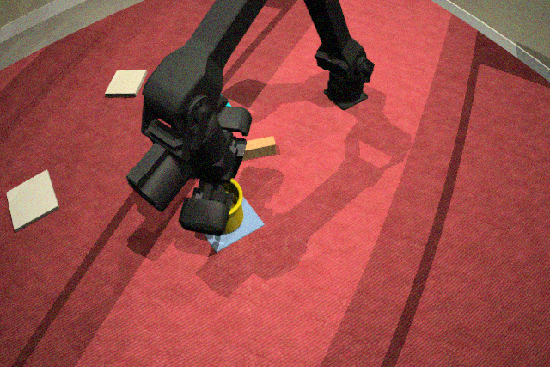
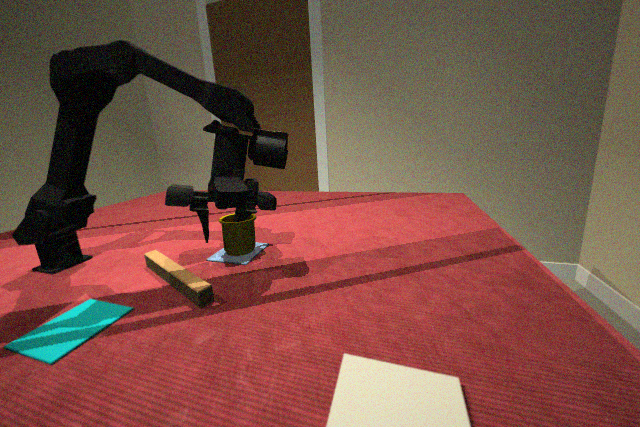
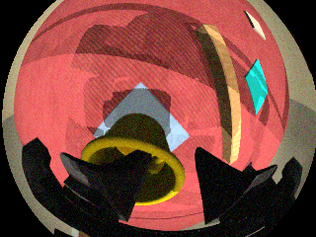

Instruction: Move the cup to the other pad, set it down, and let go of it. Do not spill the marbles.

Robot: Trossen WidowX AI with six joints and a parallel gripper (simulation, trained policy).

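The yellow cup (image 1: 236, 217) (image 2: 237, 238) (image 3: 135, 129) stands upright on the light blue pad (image 1: 247, 223) (image 2: 219, 257) (image 3: 179, 134). My gripper (image 2: 224, 232) (image 3: 174, 149) is partly open and low over the cup's rim. One finger reaches down into the cup's mouth; the other is outside the cup, on the side toward the arm's base. The cup's wall is between them, with a gap. The marbles are not clearly visible behind the finger. The cyan pad (image 2: 72, 329) (image 3: 257, 88) lies flat, apart from the cup, and is mostly hidden in the top view.
A wooden bar (image 1: 262, 147) (image 2: 178, 277) (image 3: 232, 114) lies between the light blue and cyan pads. One cream slab (image 1: 126, 82) lies beyond the arm in the top view, another cream slab (image 1: 33, 200) at its left. A cream slab (image 2: 398, 391) is at the front in the exterior view.
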